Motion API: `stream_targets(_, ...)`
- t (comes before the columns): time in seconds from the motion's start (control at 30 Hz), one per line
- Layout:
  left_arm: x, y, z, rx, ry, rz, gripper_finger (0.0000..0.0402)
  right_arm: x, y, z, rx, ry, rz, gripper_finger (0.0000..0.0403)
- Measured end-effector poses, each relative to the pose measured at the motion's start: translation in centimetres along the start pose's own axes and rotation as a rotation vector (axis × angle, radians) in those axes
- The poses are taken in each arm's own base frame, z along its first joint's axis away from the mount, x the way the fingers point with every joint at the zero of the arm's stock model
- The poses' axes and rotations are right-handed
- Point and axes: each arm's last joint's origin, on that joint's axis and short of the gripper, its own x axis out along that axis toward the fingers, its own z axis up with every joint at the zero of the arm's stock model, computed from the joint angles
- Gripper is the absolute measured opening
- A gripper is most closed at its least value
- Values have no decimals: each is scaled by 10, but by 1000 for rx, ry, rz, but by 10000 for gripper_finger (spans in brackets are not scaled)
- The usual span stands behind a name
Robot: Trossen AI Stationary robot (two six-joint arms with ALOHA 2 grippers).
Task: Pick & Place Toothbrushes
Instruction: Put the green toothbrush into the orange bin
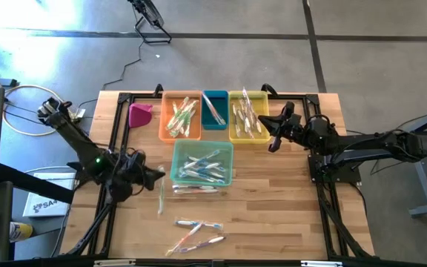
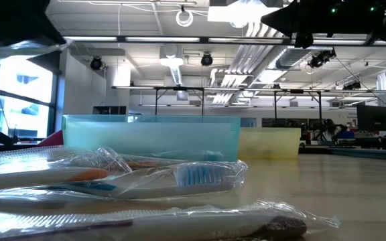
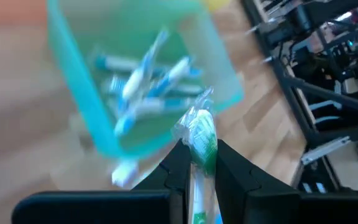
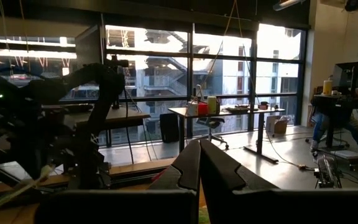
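The left jaws (image 3: 197, 165) pinch a wrapped green toothbrush (image 3: 201, 138), holding it just beside the teal bin (image 1: 175, 172) of blue toothbrushes (image 1: 201, 166). The right jaws (image 1: 275, 141), closed on nothing, hover by the yellow bin (image 1: 233, 133). More toothbrushes (image 1: 196, 231) lie loose on the worktop (image 1: 273, 215) near its front edge.

The table (image 1: 273, 208) is pale wood with a smooth, faintly shiny top and visible grain. The bins (image 1: 202, 163) are translucent plastic, slightly frosted (teal, orange, yellow and blue). The toothbrushes (image 2: 146, 181) lie in clear, crinkled, glossy plastic wrappers. The left gripper (image 3: 197, 165) has matt black jaws, and the table's frame (image 1: 117, 133) looks like black metal.
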Motion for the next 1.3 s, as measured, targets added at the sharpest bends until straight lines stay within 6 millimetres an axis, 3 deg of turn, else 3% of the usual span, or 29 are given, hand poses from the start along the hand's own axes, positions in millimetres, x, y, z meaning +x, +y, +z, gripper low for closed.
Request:
stream_targets(0.43, 35, -7, 59, 358, -223, 108, 39, 0, 0, 0, -28, 3, -4, 2)
stream_targets(0.7, 53, -10, 106, 443, -280, 64, 39, 1, -5, -1, -35, 5, -29, 2)
stream_targets(1.0, 59, 8, 152, 474, -350, 113, 38, 1, -10, -2, -42, 16, -54, 2)
stream_targets(1.3, 52, 15, 189, 495, -537, 121, 38, 2, -16, -2, -50, 16, -85, 2)
